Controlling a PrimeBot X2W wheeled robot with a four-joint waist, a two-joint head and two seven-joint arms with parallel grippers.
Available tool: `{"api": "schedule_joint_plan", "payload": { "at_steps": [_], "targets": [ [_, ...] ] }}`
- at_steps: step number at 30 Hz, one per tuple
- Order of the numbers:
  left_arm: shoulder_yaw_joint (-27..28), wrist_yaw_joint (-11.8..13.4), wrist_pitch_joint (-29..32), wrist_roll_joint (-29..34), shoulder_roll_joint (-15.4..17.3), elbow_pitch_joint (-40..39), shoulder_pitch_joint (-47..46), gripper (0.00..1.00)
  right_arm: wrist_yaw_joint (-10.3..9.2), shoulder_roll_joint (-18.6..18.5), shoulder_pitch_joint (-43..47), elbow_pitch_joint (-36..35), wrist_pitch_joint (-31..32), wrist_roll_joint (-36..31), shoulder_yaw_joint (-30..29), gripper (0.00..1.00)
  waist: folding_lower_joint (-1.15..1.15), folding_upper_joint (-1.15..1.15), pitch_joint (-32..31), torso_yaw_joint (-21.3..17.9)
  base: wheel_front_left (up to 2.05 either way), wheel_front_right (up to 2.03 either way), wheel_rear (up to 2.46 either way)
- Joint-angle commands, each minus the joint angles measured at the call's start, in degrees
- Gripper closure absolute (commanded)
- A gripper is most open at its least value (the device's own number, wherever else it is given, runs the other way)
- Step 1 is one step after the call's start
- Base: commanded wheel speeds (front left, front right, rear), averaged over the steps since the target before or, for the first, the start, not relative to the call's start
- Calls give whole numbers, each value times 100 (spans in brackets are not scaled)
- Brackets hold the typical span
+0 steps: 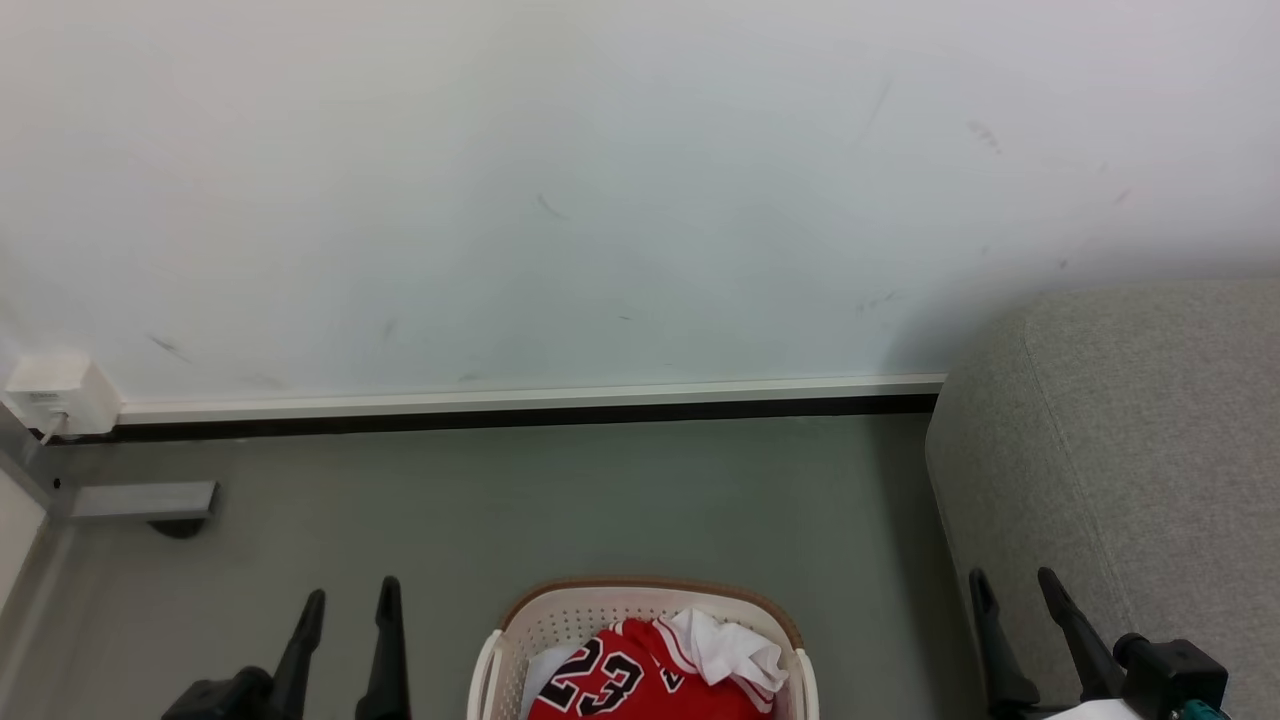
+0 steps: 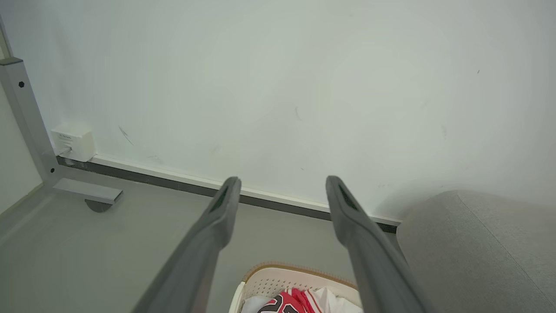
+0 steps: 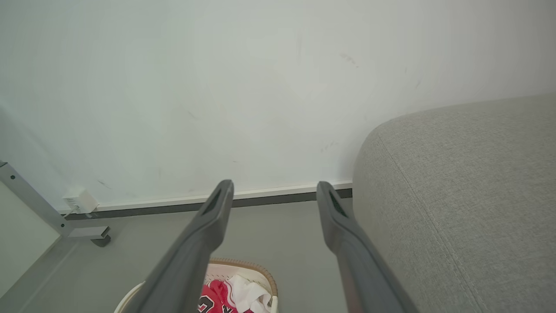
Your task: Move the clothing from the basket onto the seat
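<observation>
Head view gives us the laundry basket standing on the grey floor, at the near side of it, well apart from the far edge where a white skirting board runs along the wall. Inside the basket we see a red jersey with a black "23" edged in white. A small white cloth lies on top of the jersey, toward the right side of the basket. The light-grey sofa stands to the right of the basket, near it, with a strip of floor between them.

The left tool is to the left of the basket. Its two dark fingers stand apart, and in the left wrist view we see wall and floor between them. The right tool is in front of the sofa's rounded side, also with its fingers apart. At the far left corner of the floor, a small white box sits on the wall, just above a grey metal foot.
</observation>
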Motion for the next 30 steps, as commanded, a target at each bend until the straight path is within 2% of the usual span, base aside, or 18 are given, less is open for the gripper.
{"api": "schedule_joint_plan", "payload": {
  "at_steps": [1, 20, 30],
  "targets": [
    [-7, 14, -28, 149, 59, -59, 32, 0, -8, -56, -29, -8, -46, -124, -3, 0, 0, 0, 2, -1, 0, 0, 0],
    [-192, 132, -261, 1068, 178, 79, 168, 0, -10, -68, 7, 227, -273, -606, -110, 0, 0, 0, 13, -1, 0, 0, 0],
    [-80, -77, -363, 1250, 104, 243, 205, 0, -11, -71, 27, 345, -380, -801, -164, 0, 0, 0, 14, -6, 0, 0, 0]
  ]
}}
